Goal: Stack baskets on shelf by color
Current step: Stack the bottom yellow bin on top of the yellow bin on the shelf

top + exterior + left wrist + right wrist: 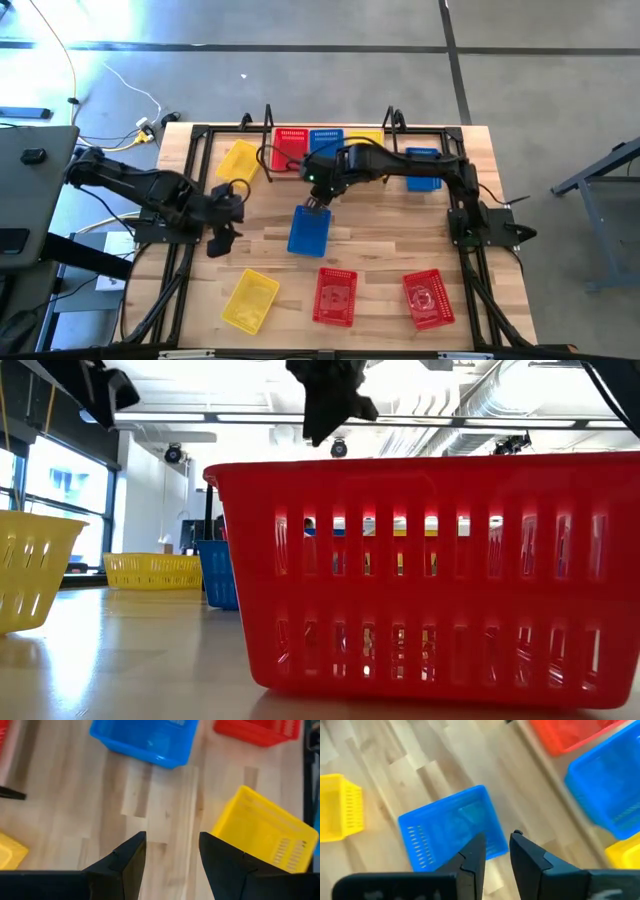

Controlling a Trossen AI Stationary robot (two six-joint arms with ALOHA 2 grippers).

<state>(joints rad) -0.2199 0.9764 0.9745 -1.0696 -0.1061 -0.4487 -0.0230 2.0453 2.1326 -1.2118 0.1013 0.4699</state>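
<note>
I work in an industrial lab: exposed ceiling ducts (500, 405), polished concrete floor (560, 90), my wooden worktop (380, 250).

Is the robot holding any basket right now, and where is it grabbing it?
No. The right gripper hovers open above the blue basket; the left gripper is open over bare table.

Bright, even light; wrist views blurred, ceiling lamps glaring

Light wooden plank shelf (262, 150) with black wire end posts carries 1 red (290, 146), 1 blue (326, 140) and 1 yellow (366, 137) perforated plastic basket. The remaining 6 baskets lie scattered upright on the tabletop.
</note>
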